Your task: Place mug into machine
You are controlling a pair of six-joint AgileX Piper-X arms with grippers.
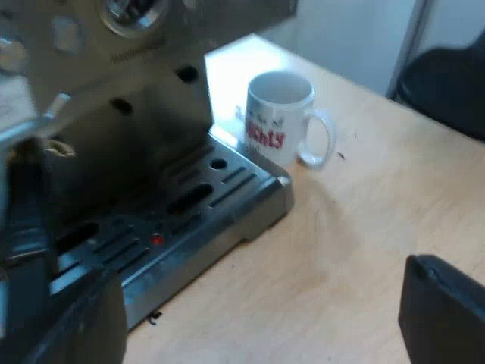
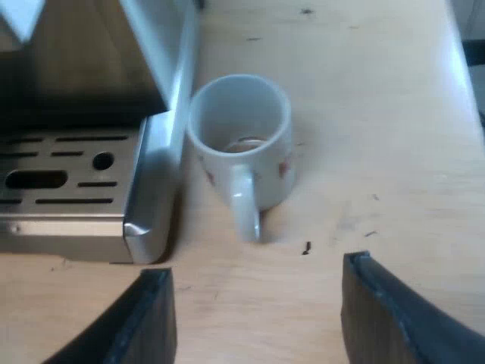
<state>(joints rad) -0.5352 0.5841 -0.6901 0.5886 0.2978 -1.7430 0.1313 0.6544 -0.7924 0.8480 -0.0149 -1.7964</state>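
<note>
Plainly, the mug (image 2: pixel 241 144) is seen upright on the bench (image 2: pixel 364 114), just beside the drip tray (image 2: pixel 148 189) of the espresso machine (image 1: pixel 151 76). The right hand (image 2: pixel 256 277) is held wide open and empty near the mug's handle. The left hand (image 1: pixel 258 303) is likewise spread open, with nothing gripped.

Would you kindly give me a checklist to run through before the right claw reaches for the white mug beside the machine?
1. Right claw open: ok.
2. White ceramic mug with red lettering upright on the light wooden table: ok.
3. Mug's handle turned toward the right claw: ok.
4. Slotted steel drip tray bare where it shows: ok.
5. Mug empty: cannot tell, brownish trace at its bottom.
6. Left claw open, apart from the mug: ok.
</note>
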